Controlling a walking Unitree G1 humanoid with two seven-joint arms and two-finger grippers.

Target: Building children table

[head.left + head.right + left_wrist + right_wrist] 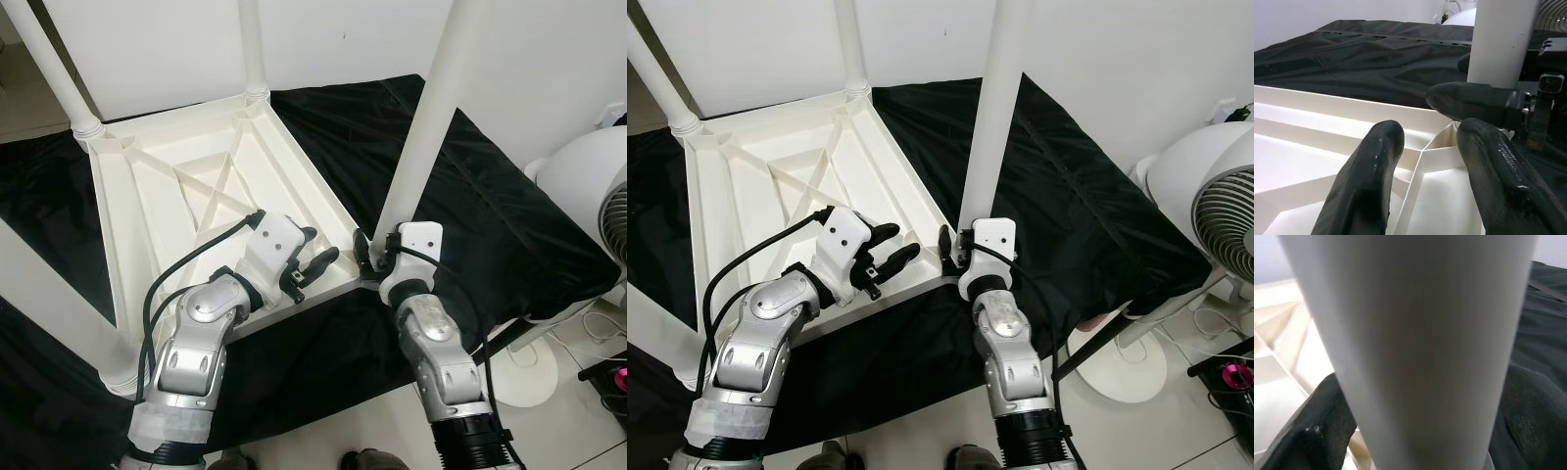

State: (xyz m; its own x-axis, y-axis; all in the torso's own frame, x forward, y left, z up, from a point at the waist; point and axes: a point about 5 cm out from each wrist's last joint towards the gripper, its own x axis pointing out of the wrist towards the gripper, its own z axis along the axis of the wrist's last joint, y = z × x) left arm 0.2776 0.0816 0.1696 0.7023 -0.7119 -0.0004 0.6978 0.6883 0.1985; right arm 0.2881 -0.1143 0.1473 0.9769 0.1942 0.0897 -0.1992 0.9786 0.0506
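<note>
A white plastic children's table (137, 211) lies upside down on a black cloth, its ribbed underside facing up. Its near-right leg (431, 108) stands upright in the corner socket. My right gripper (377, 247) is shut on the base of this leg; in the right wrist view the leg (1420, 347) runs between the dark fingers (1308, 431). My left gripper (318, 264) hovers open just above the ribs near the same corner, nothing between its fingers (1371, 176). It points toward the leg (1501, 44).
Three more legs stand up from the table: far left (49, 69), far middle (252, 49), near left (59, 313). The black cloth (490, 196) covers the surface beneath. A white fan (588, 196) stands on the tiled floor at right, with cables beside it.
</note>
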